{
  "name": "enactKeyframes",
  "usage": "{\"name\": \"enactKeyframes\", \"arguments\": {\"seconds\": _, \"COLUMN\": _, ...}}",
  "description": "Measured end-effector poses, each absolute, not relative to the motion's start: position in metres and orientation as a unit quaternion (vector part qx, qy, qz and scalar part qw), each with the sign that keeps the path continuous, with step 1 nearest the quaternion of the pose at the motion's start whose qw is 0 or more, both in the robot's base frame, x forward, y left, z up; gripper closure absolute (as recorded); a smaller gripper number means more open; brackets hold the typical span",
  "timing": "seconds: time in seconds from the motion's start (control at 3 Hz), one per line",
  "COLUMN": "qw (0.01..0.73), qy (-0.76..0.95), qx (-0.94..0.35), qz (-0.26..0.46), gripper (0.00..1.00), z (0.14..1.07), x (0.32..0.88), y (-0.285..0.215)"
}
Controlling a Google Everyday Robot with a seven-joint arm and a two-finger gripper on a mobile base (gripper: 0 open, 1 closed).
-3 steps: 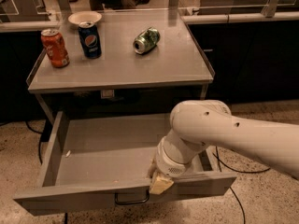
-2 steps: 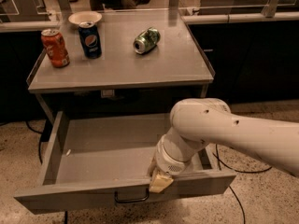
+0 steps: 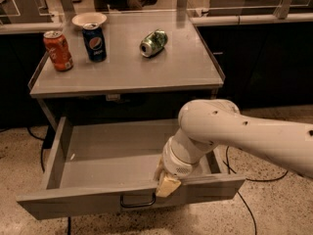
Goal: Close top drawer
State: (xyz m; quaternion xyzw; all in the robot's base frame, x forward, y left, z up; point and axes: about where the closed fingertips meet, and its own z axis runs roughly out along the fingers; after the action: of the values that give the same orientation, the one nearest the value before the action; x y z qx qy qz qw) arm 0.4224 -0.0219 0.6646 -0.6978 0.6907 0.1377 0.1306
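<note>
the top drawer (image 3: pixel 93 205) hangs below the front edge of the grey counter (image 3: pixel 195 70), pulled far out past that edge, its shallow inside showing; a small pale speck lies on the drawer floor near its left wall; the dark wire handle (image 3: pixel 138 200) sits in the middle of the plain front.

the white arm (image 3: pixel 254 133) comes in from the right, below the counter's front right corner, and bends down over the drawer; the pincer (image 3: pixel 165 181) is at the top lip of the drawer front, just right of the handle and touching or nearly touching that lip; whether it is apart, together or clamped on the lip i cannot tell.

on the counter, an orange can (image 3: pixel 57 50) stands upright near the left edge; a blue can (image 3: pixel 94 42) stands just beside it, further in; a white bowl (image 3: pixel 88 19) rests by the back edge behind the blue can; a green can (image 3: pixel 153 42) lies on its side near the middle, toward the back; a dark cable (image 3: pixel 243 181) trails over the speckled floor (image 3: pixel 274 214) on the right.
</note>
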Motion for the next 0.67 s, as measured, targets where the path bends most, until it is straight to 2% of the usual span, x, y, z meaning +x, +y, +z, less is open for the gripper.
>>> {"name": "enactKeyframes", "arguments": {"seconds": 0.67, "qw": 0.132, "qy": 0.687, "qx": -0.702, "qz": 0.133, "gripper": 1.00, "z": 0.6632, "x": 0.4341, "y": -0.0225}}
